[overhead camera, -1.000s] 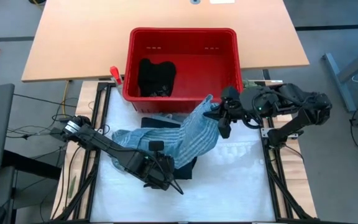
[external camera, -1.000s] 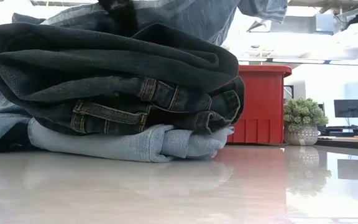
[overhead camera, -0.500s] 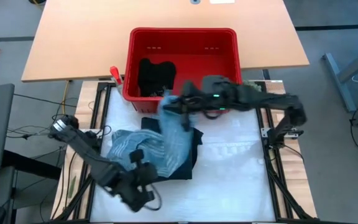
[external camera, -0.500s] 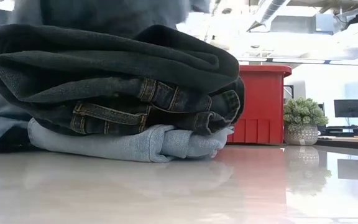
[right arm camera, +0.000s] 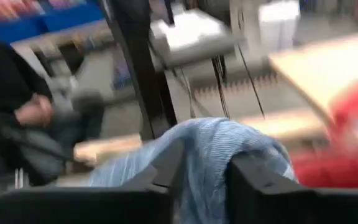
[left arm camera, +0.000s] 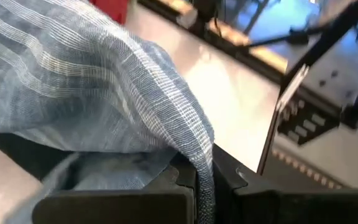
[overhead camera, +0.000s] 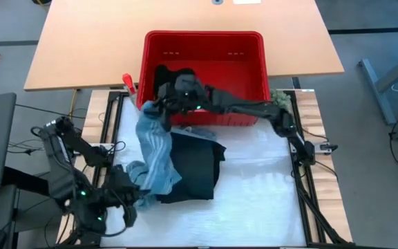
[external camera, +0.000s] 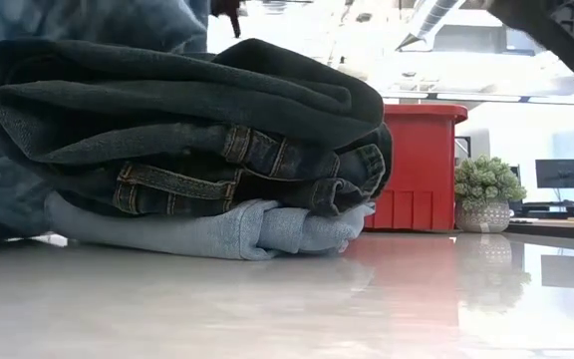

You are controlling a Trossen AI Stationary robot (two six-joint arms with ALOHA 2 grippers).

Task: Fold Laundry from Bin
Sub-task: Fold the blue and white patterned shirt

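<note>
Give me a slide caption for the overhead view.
Both grippers stretch a striped shirt over folded dark clothes before the red bin.

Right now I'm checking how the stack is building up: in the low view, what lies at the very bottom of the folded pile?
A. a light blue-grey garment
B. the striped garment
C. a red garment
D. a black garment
A: the light blue-grey garment lies on the table under the folded dark denim.

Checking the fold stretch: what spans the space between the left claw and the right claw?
In the high view, the blue-white striped garment runs between them, from the right claw at the bin's front rim down to the left claw.
</note>
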